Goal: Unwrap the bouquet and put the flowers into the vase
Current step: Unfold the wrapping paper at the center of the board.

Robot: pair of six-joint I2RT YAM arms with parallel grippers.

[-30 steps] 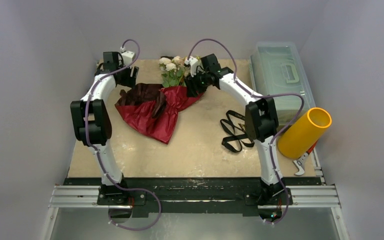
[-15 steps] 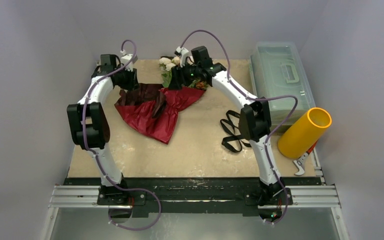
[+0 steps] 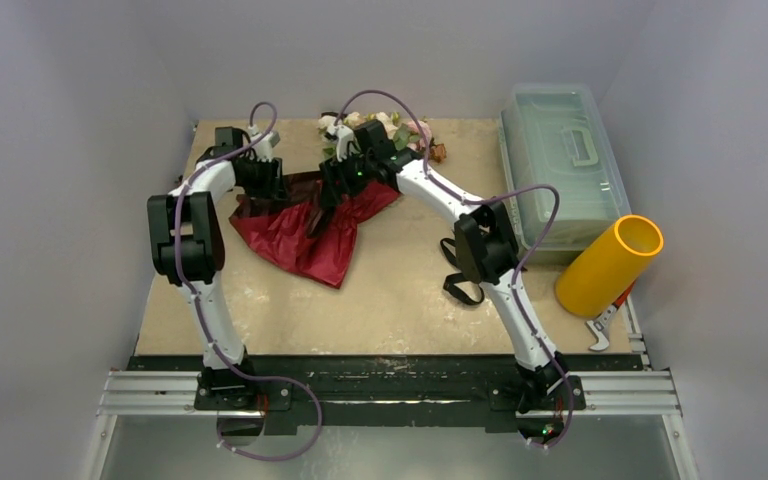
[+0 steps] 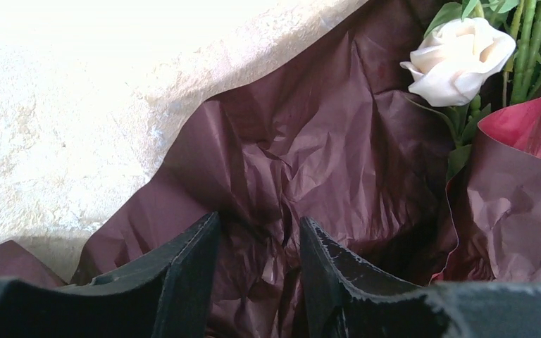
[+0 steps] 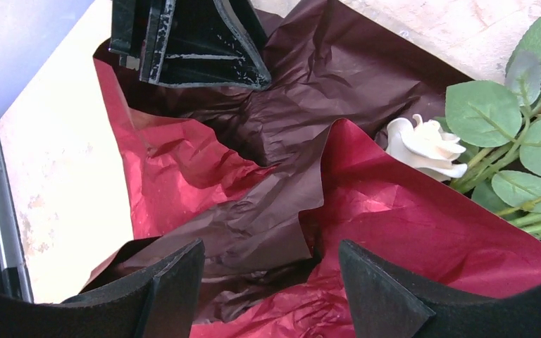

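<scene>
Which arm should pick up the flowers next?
Right, probably. The right gripper is open beside the flowers; the left gripper sits farther off, straddling a fold of paper.

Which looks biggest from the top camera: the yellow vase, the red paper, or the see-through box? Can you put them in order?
Largest to smallest in the top view:
1. clear box
2. red paper, though part of it is covered
3. yellow vase

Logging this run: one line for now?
left tool: on paper, grip unclear | right tool: open over paper | flowers: outside vase | vase: empty
</scene>
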